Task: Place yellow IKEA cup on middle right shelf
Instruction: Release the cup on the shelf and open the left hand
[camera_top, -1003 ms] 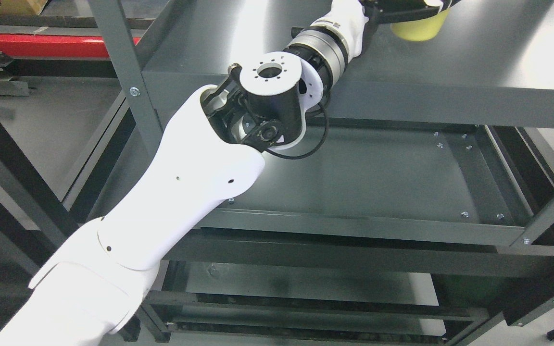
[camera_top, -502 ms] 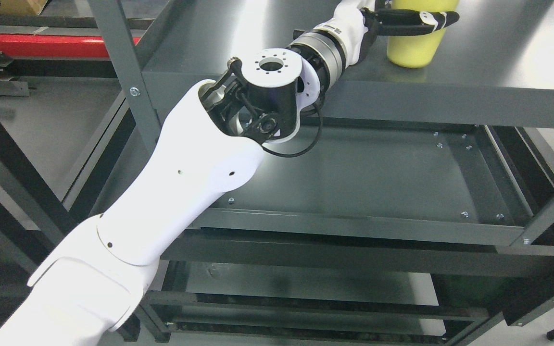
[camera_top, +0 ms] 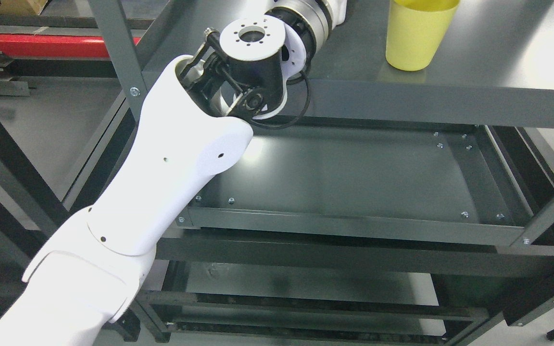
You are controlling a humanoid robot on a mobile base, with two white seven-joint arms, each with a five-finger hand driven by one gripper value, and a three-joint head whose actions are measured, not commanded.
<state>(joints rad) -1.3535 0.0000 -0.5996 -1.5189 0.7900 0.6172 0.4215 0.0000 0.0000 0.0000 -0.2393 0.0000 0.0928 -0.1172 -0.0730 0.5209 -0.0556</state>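
Observation:
The yellow cup stands upright on the dark grey shelf at the top of the head view, close to the shelf's front edge. Nothing touches it. My left arm comes in from the lower left and reaches up across the shelf's front; its wrist leaves the picture at the top edge, left of the cup. The left hand itself is out of the frame. The right arm does not show.
Below the cup's shelf lies a lower grey shelf tray with a raised rim. Grey rack uprights stand at left and right. A red beam runs behind the rack at upper left.
The left hand let go of the yellow cup and drew back up and left, out of the frame. The cup stays standing on the shelf.

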